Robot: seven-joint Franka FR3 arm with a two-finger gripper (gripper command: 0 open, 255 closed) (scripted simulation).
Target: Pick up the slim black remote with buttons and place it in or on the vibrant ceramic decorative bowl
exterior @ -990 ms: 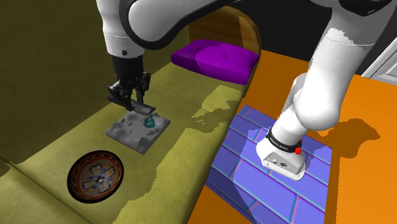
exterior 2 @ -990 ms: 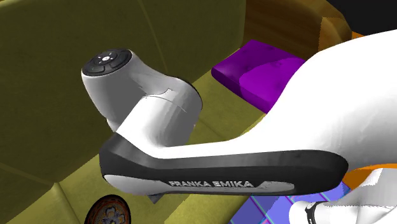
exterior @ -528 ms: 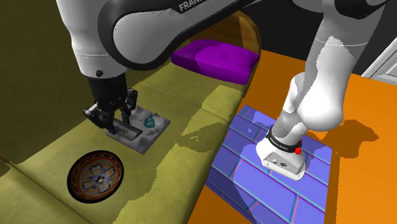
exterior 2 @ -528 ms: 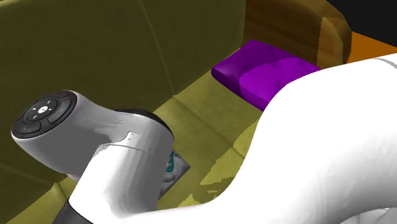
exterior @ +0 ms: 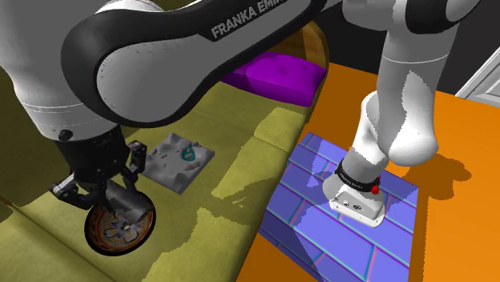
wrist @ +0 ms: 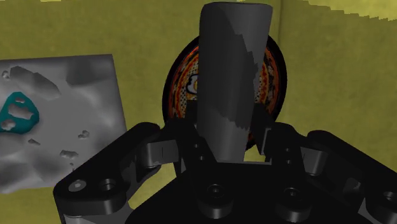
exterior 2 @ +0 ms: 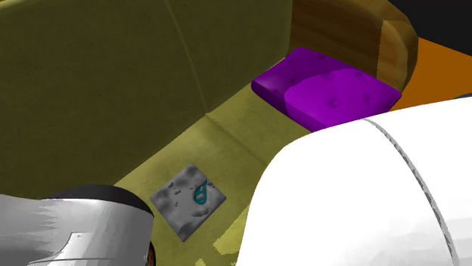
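My black gripper (exterior: 106,200) hangs just over the round patterned bowl (exterior: 122,232), which lies on the olive sofa seat near the shoulder view's lower left. In the wrist view the gripper (wrist: 226,137) is shut on a slim dark remote (wrist: 230,76); the remote sticks out straight ahead between the fingers (wrist: 188,133). Behind the remote lies the bowl (wrist: 275,76), with a black rim and an orange and red pattern, partly hidden by it.
A grey lumpy pad with a teal ring (exterior: 181,158) (exterior 2: 187,200) (wrist: 60,127) lies on the seat beside the bowl. A purple cushion (exterior: 274,74) (exterior 2: 327,91) sits further along the sofa. The olive backrest (exterior 2: 113,83) rises behind. The arm's base stands on a blue tiled mat (exterior: 308,200).
The gripper has left the grey pad and swung toward the shoulder view's lower left, carrying the remote to a spot above the bowl. The pad now lies uncovered.
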